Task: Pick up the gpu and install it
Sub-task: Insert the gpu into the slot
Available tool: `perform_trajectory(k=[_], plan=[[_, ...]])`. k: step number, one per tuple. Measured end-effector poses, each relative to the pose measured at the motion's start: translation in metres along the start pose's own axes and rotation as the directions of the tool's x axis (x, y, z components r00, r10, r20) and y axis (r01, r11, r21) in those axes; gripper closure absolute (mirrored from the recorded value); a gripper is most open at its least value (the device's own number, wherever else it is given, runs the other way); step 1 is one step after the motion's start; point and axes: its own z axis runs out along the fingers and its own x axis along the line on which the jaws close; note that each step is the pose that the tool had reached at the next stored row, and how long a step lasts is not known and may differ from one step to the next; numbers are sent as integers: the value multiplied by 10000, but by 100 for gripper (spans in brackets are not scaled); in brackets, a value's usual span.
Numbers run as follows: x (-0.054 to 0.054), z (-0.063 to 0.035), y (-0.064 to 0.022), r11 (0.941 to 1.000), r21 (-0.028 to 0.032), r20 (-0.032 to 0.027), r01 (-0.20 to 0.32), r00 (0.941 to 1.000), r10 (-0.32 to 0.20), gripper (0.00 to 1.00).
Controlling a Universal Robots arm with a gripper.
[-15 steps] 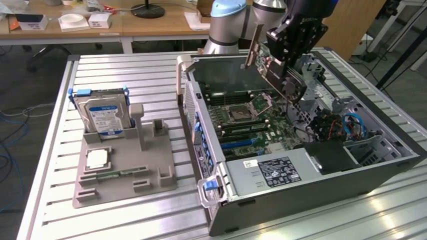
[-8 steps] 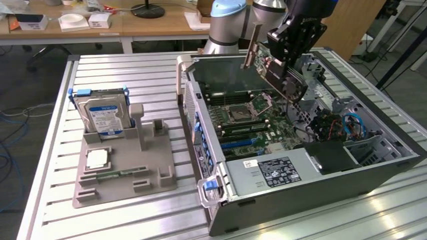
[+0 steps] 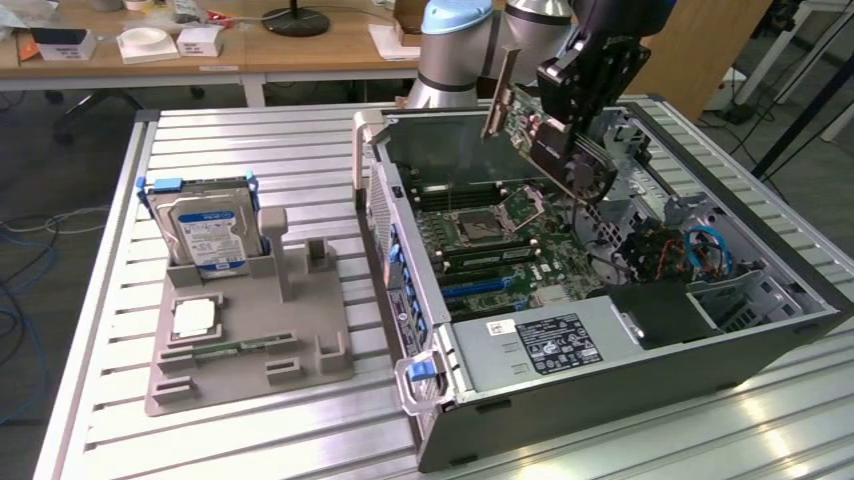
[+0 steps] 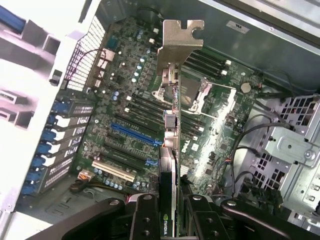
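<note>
The gpu (image 3: 530, 120) hangs tilted above the open computer case (image 3: 747, 345), its silver bracket (image 3: 503, 88) pointing up and toward the exterior view's left. My gripper (image 3: 577, 138) is shut on the card's middle. In the wrist view the gpu (image 4: 170, 135) runs edge-on away from my gripper (image 4: 169, 220), with a black finger (image 4: 145, 220) on each side of it and the bracket (image 4: 179, 42) at the far end. Below it lies the motherboard (image 4: 125, 115) with its blue expansion slot (image 4: 134, 134). The card is clear of the board.
On the exterior view's left, a grey fixture (image 3: 300, 345) holds an upright silver hard drive (image 3: 207, 235) with a blue label and a flat green memory stick (image 3: 243, 347). Inside the case are cables (image 3: 694, 250) and a drive cage (image 4: 295, 150). A desk stands behind the slatted table (image 3: 267, 440).
</note>
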Motion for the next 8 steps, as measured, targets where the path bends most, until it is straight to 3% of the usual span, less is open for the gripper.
perform_trajectory(k=[8], plan=[[0, 0, 0, 9977, -10, -8, 684, 9977, -684, 74]])
